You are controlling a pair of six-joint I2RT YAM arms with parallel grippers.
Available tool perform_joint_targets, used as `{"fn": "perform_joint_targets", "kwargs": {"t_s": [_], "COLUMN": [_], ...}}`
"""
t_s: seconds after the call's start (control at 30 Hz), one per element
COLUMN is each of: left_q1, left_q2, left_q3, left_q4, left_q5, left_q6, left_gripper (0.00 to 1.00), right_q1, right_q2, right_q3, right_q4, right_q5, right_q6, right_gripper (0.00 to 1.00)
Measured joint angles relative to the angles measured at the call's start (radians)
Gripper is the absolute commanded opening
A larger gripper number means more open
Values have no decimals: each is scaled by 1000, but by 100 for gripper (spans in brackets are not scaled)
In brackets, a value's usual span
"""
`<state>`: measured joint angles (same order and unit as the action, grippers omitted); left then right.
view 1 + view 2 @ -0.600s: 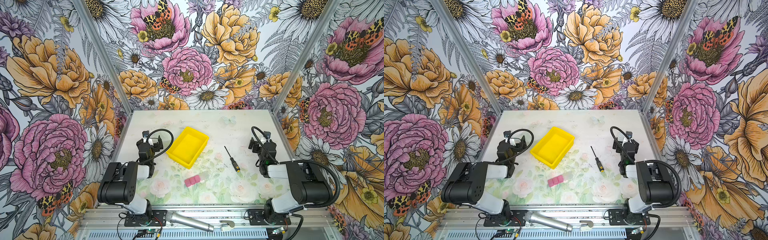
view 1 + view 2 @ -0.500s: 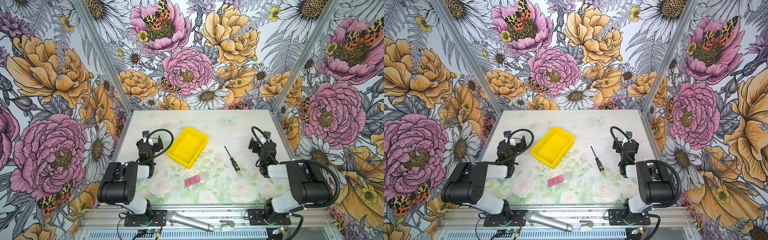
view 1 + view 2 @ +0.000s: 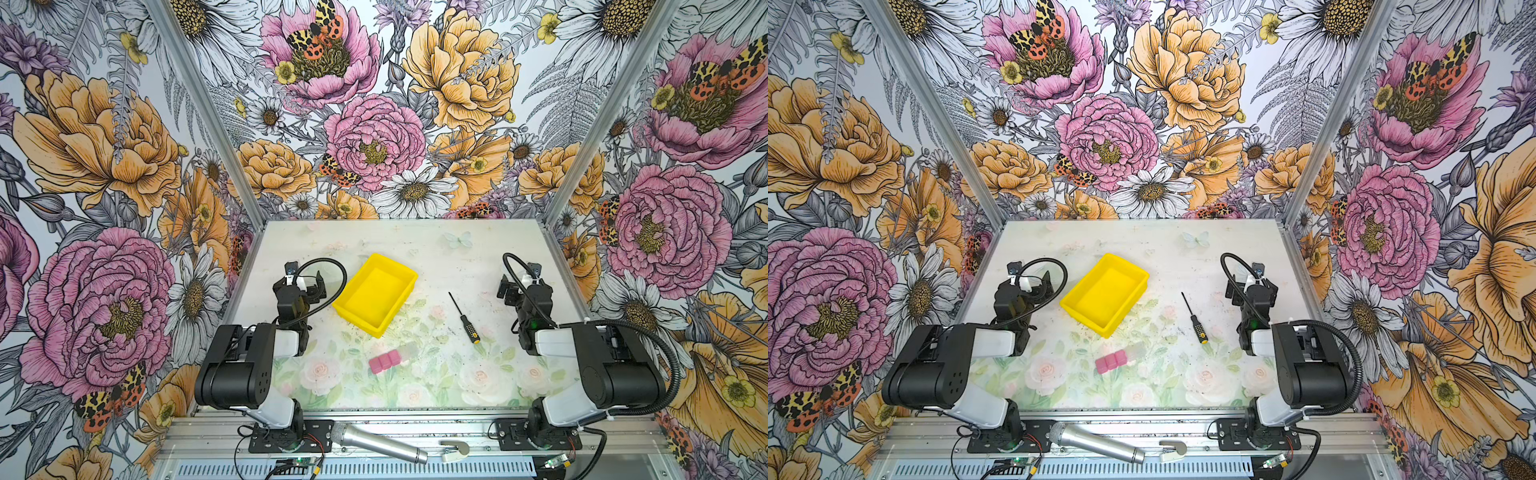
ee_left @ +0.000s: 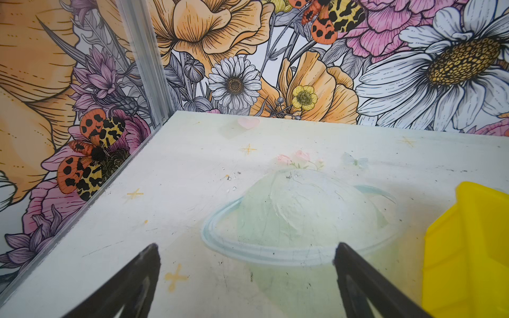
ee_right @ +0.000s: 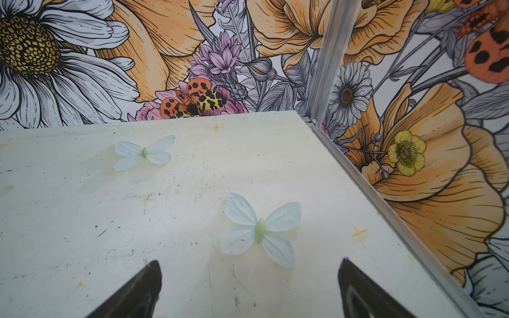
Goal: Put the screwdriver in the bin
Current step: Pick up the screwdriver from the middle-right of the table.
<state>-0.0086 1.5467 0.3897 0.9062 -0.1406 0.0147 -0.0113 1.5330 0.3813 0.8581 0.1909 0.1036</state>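
Both arms parked, task not begun: screwdriver [image 3: 466,323] lies loose on the table [image 3: 415,245], outside the bin [image 3: 376,293].

Arms folded back at either table edge, probably a rest pose that keeps the middle free. Left gripper [image 4: 246,247] and right gripper [image 5: 249,264] both stand spread wide with only bare tabletop between the fingers. The bin is empty and sits skewed just beside the left gripper. Microphone [image 3: 376,442] lies on the front rail, off the work surface. Pink blocks [image 3: 384,361] sit near the bin's front corner, apart from it. The screwdriver lies flat between bin and right arm, shaft pointing away from the rail, so the right arm likely has the shorter reach. Against the frames a half-second back, nothing has shifted.
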Motion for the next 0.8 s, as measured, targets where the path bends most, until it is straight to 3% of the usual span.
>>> {"fn": "perform_joint_targets", "kwargs": {"t_s": [0.8], "left_q1": [0], "left_q2": [0], "left_q3": [0], "left_q4": [0], "left_q5": [0], "left_q6": [0], "left_gripper": [99], "right_q1": [0], "right_q2": [0], "right_q3": [0], "right_q4": [0], "right_q5": [0], "right_q6": [0], "right_gripper": [100]}}
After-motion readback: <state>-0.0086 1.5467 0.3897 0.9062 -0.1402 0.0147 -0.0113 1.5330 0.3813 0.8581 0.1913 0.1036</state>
